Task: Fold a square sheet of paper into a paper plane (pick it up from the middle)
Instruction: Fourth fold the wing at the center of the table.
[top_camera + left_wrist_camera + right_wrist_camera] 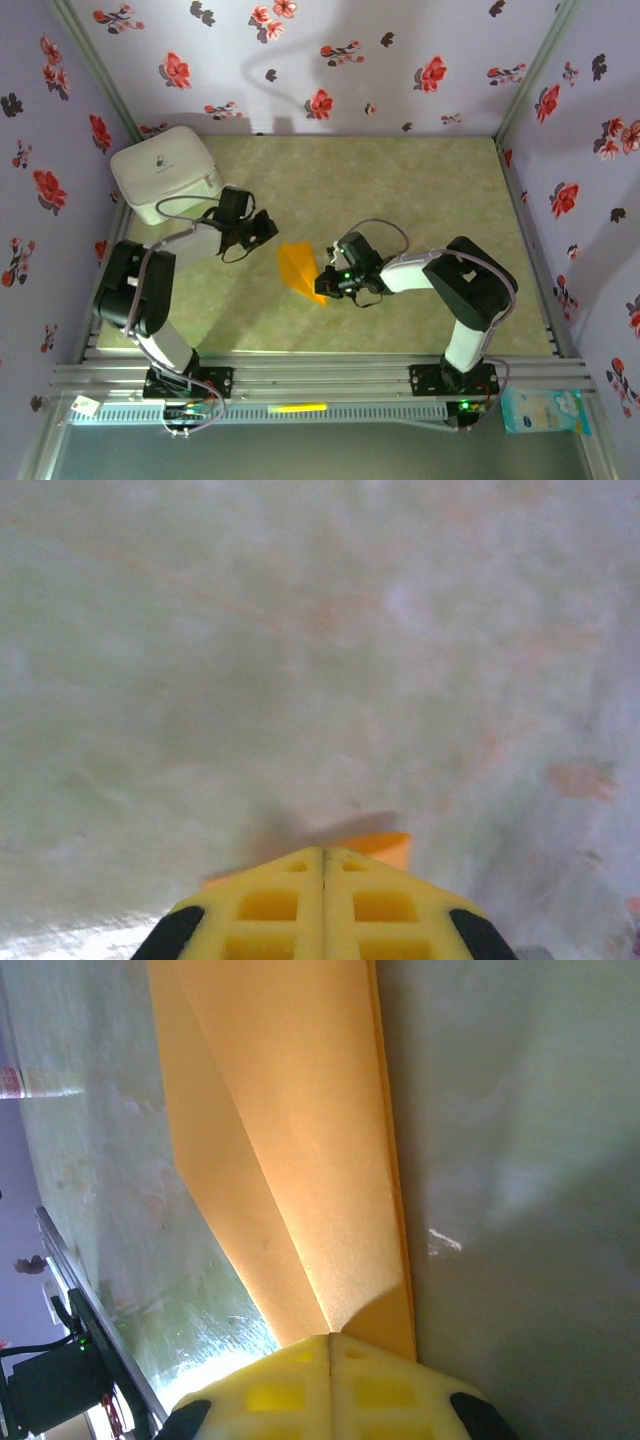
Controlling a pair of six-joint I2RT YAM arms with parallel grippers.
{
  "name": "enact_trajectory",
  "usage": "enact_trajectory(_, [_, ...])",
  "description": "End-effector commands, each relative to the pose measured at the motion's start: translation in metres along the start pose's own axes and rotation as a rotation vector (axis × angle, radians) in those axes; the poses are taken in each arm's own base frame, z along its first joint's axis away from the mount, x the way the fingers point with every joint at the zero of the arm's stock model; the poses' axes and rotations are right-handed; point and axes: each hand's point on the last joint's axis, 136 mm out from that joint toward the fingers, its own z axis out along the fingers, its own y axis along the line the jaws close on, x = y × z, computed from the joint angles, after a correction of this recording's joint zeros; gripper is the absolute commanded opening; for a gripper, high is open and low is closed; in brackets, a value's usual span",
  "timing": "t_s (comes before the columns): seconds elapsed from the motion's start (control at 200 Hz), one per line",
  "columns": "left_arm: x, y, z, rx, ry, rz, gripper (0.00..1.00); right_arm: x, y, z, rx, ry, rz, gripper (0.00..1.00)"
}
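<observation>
Right end effector [328, 1352]: fingers pressed together, tips set against the narrow near end of the paper. You cannot tell whether a layer is nipped between them.
Square sheet of paper [290, 1130]: lies flat on the surface, starting at the right end effector's tips and widening away from them. It is already folded into an angular, layered shape, not yet a finished dart.
Crease: runs from just ahead of the right tips outward, with one flap overlapping the other. A straight, doubled edge lies on the right side.
Left end effector [322, 885]: fingers pressed together, carrying nothing. An orange corner of the paper shows just beyond its tips.
Surface [300, 630]: pale green, smooth, with some glare; expect thin paper to slide on it.
Handling (judgement): treat the paper as very light, limp in a single layer and stiffer along the folds. It will likely crumple or tear under a hard pinch and shift at a nudge.
Where to take hold (judgement): grip along the central crease, where the layers stack, and pin the far end with the other end effector.
White case [165, 170]: well beyond the left end effector, clear of the work.
</observation>
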Motion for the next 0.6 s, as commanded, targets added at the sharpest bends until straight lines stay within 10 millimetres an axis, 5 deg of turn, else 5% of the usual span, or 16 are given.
enact_trajectory(0.0, [0.028,-0.019,-0.002,0.057,0.047,0.066,0.04,0.052,-0.067,0.002,0.228,0.16,0.134,0.0])
enact_trajectory(0.15, [0.065,-0.035,0.014,0.145,0.139,0.093,0.04,0.049,-0.063,0.002,0.218,0.151,0.132,0.0])
enact_trajectory(0.41, [0.09,0.002,0.044,0.069,0.206,0.06,0.04,0.038,-0.045,-0.002,0.18,0.126,0.113,0.0])
enact_trajectory(0.595, [0.1,0.035,0.05,-0.026,0.21,0.053,0.03,0.012,0.0,-0.009,0.078,0.074,0.051,0.0])
